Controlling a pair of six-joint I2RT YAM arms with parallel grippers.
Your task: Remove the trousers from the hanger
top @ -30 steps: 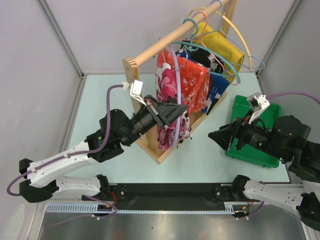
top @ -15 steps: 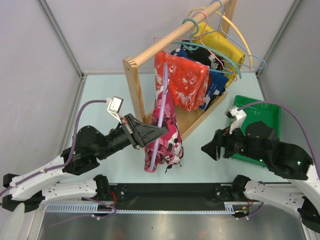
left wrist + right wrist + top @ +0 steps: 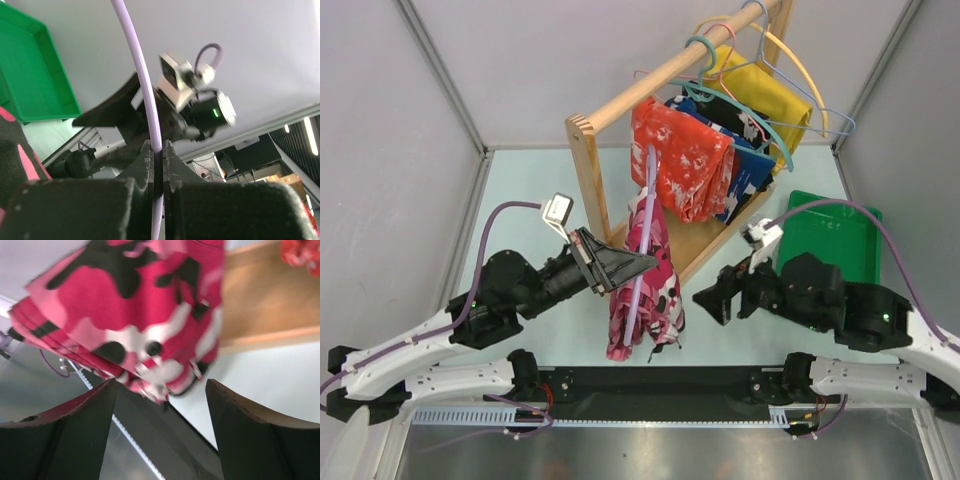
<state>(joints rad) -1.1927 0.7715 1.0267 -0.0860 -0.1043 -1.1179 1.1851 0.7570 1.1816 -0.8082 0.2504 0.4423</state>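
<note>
- The trousers (image 3: 648, 295), pink, magenta, white and black camouflage, hang draped over the hanger (image 3: 642, 235) just below the middle of the top view, above the near part of the table (image 3: 520, 190).
- The hanger is a thin lilac rod running almost straight up and down the cloth. Its top end lies in front of the orange-red garment (image 3: 680, 165); whether it touches the rail cannot be told.
- The left gripper (image 3: 642, 263) reaches in from 9 o'clock of the trousers. In the left wrist view its fingers (image 3: 146, 162) are pressed together on the lilac rod (image 3: 142, 95), clamped on the hanger.
- The right gripper (image 3: 703, 298) sits at about 4 o'clock of the trousers, just beside the cloth and pointing at it. In the right wrist view its jaws stand wide apart, with the lower hem of the trousers (image 3: 145, 310) showing above the gap; no contact is visible.
- The wooden rack (image 3: 588, 170) stands at 12 o'clock of the trousers, its rail rising toward 1 o'clock, carrying the orange-red garment and a yellow garment (image 3: 765, 95).
- The green tray (image 3: 840, 225) lies on the table at 3 o'clock, beyond the right arm.
</note>
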